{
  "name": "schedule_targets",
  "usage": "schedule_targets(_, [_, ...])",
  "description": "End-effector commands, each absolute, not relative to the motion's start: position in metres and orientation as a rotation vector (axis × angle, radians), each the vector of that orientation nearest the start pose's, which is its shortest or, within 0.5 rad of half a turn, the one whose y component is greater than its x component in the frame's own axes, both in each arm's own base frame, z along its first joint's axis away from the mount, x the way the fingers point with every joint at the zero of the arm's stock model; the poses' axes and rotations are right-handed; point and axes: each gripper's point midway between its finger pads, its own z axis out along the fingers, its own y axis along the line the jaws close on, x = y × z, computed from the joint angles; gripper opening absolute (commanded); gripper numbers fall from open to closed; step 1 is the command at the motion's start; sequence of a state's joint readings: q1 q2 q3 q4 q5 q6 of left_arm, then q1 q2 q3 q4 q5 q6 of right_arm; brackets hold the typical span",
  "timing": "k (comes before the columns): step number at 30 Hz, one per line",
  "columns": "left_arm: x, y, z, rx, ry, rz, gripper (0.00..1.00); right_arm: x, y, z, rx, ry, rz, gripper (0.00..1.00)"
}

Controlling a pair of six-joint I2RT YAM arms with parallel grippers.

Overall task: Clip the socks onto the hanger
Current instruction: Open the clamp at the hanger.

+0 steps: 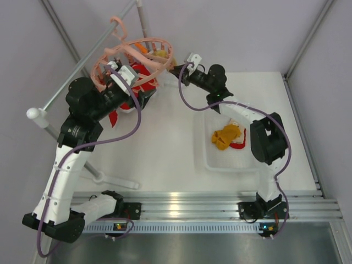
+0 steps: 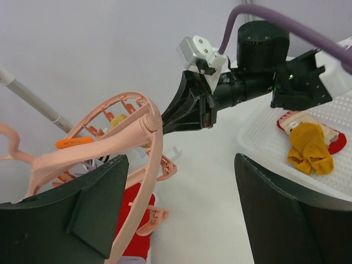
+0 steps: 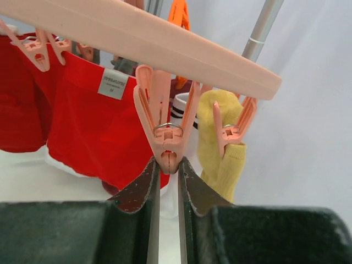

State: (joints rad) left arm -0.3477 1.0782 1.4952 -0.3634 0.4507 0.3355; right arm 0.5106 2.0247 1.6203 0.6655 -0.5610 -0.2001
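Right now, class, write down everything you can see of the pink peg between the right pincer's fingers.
The peg is salmon-pink, smooth plastic by its look: two long arms joined by a metal ring spring, splayed at the top and meeting at the bottom. It hangs upright under the hanger hoop, in front of a red garment and beside another peg gripping the yellow sock. The right pincer pinches its lower end from both sides.

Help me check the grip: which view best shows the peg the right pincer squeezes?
The right wrist view: the peg hangs centred, its lower end between the fingers of the right pincer. The left wrist view shows only that pincer's tip at the hanger; from above the peg is too small.
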Motion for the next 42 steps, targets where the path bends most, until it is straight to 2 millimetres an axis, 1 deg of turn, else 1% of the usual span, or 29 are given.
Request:
schedule_targets(1, [0.285,-0.173,0.495,0.929,1.173,-0.273,0.83,0.454,0.367,0.393,-0.924,0.903,0.618,0.00])
schedule_targets(2, [0.284,-0.173,0.494,0.945,1.166,-0.262,0.83,0.452,0.367,0.392,-0.931,0.914,0.620,0.00])
schedule_targets(3, [0.283,-0.172,0.494,0.956,1.161,-0.249,0.83,0.447,0.364,0.397,-0.935,0.911,0.616,0.00])
schedule_targets(4, [0.283,-0.171,0.496,0.978,1.144,-0.226,0.83,0.445,0.364,0.389,-0.950,0.944,0.625,0.00])
schedule_targets(5, [0.281,-0.172,0.493,0.998,1.144,-0.221,0.83,0.443,0.362,0.390,-0.955,0.951,0.622,0.00])
schedule_targets(6, [0.280,-0.172,0.492,1.012,1.138,-0.215,0.82,0.436,0.361,0.395,-0.961,0.946,0.623,0.00])
schedule_targets(8, [0.278,-0.172,0.492,1.052,1.113,-0.190,0.82,0.432,0.359,0.388,-0.982,0.984,0.621,0.00])
schedule_targets(9, [0.277,-0.173,0.488,1.074,1.112,-0.187,0.82,0.428,0.355,0.392,-0.985,0.987,0.616,0.00])
schedule_targets(10, [0.276,-0.173,0.486,1.107,1.094,-0.163,0.82,0.425,0.356,0.392,-0.997,0.993,0.614,0.00])
schedule_targets(11, [0.275,-0.173,0.485,1.130,1.081,-0.152,0.82,0.423,0.356,0.385,-1.013,1.029,0.622,0.00])
schedule_targets(12, [0.270,-0.176,0.478,1.176,1.078,-0.164,0.82,0.419,0.354,0.389,-1.020,1.031,0.617,0.00])
schedule_targets(13, [0.269,-0.176,0.481,1.216,1.036,-0.126,0.82,0.416,0.354,0.389,-1.033,1.032,0.612,0.00])
schedule_targets(14, [0.269,-0.177,0.480,1.239,1.023,-0.122,0.81,0.411,0.354,0.384,-1.049,1.062,0.619,0.00])
schedule_targets(16, [0.264,-0.182,0.479,1.312,0.967,-0.108,0.79,0.407,0.356,0.384,-1.071,1.074,0.612,0.00])
schedule_targets(19, [0.262,-0.188,0.474,1.422,0.871,-0.064,0.78,0.399,0.357,0.386,-1.083,1.099,0.621,0.00])
schedule_targets(20, [0.261,-0.192,0.468,1.458,0.866,-0.066,0.78,0.397,0.358,0.388,-1.087,1.096,0.614,0.00])
schedule_targets(21, [0.263,-0.194,0.464,1.484,0.853,-0.044,0.77,0.396,0.357,0.390,-1.086,1.100,0.609,0.00])
schedule_targets(22, [0.267,-0.194,0.463,1.523,0.818,0.028,0.77,0.397,0.357,0.389,-1.085,1.115,0.594,0.00])
schedule_targets(24, [0.266,-0.203,0.451,1.598,0.775,0.075,0.76,0.395,0.358,0.390,-1.089,1.129,0.595,0.00])
schedule_targets(25, [0.269,-0.207,0.444,1.653,0.715,0.133,0.74,0.395,0.357,0.391,-1.091,1.140,0.596,0.00])
schedule_targets(27, [0.270,-0.212,0.440,1.693,0.655,0.207,0.73,0.392,0.358,0.393,-1.095,1.143,0.594,0.00])
schedule_targets(29, [0.275,-0.218,0.431,1.747,0.608,0.265,0.72,0.388,0.359,0.393,-1.100,1.162,0.605,0.00])
schedule_targets(31, [0.281,-0.224,0.427,1.777,0.565,0.316,0.70,0.385,0.359,0.395,-1.099,1.169,0.619,0.00])
schedule_targets(34, [0.293,-0.229,0.420,1.788,0.529,0.387,0.67,0.379,0.359,0.401,-1.099,1.159,0.624,0.00])
schedule_targets(35, [0.297,-0.231,0.418,1.789,0.522,0.411,0.66,0.375,0.359,0.397,-1.108,1.183,0.630,0.00])
schedule_targets(38, [0.315,-0.229,0.412,1.769,0.519,0.523,0.66,0.374,0.360,0.394,-1.110,1.198,0.600,0.00])
schedule_targets(40, [0.324,-0.228,0.411,1.744,0.534,0.566,0.66,0.378,0.357,0.394,-1.103,1.199,0.525,0.00])
schedule_targets(41, [0.328,-0.229,0.411,1.734,0.545,0.567,0.66,0.376,0.359,0.396,-1.101,1.188,0.497,0.00])
schedule_targets(42, [0.331,-0.229,0.412,1.719,0.562,0.570,0.65,0.384,0.354,0.396,-1.066,1.192,0.432,0.00])
